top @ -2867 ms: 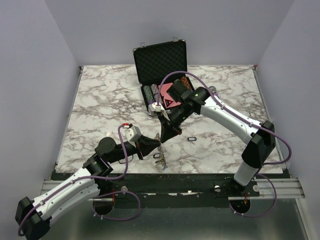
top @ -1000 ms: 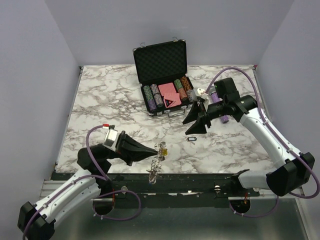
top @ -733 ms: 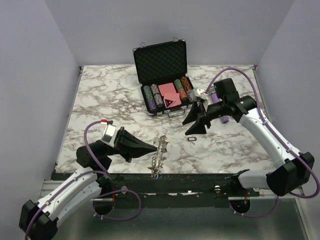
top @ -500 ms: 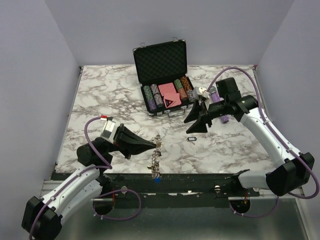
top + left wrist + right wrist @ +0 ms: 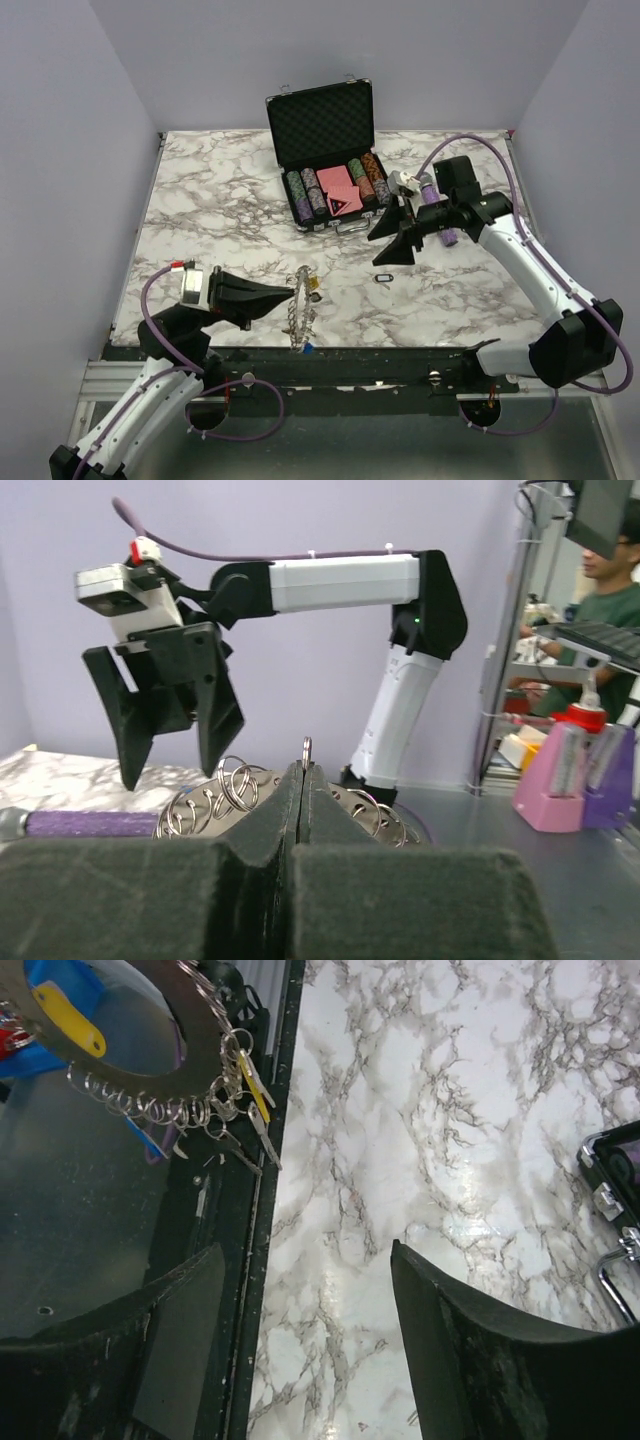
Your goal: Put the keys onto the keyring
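My left gripper (image 5: 288, 296) is clamped on the keyring (image 5: 297, 312), a yellow key (image 5: 256, 1086) apparently hung; my right gripper (image 5: 392, 243) stands apart, empty, the black key (image 5: 385, 277) loose on the desk (image 5: 200, 200).

White marble table (image 5: 200, 200) veined grey, silver keyring (image 5: 296, 303), yellow and blue keys (image 5: 252, 1078), black case (image 5: 320, 120).

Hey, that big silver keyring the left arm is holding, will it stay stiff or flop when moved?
The keyring itself is probably stiff: it shows a round shape though pinched at only one spot by the left fingers. Its hanging keys will likely swing. The thin metal may pivot in the grip.
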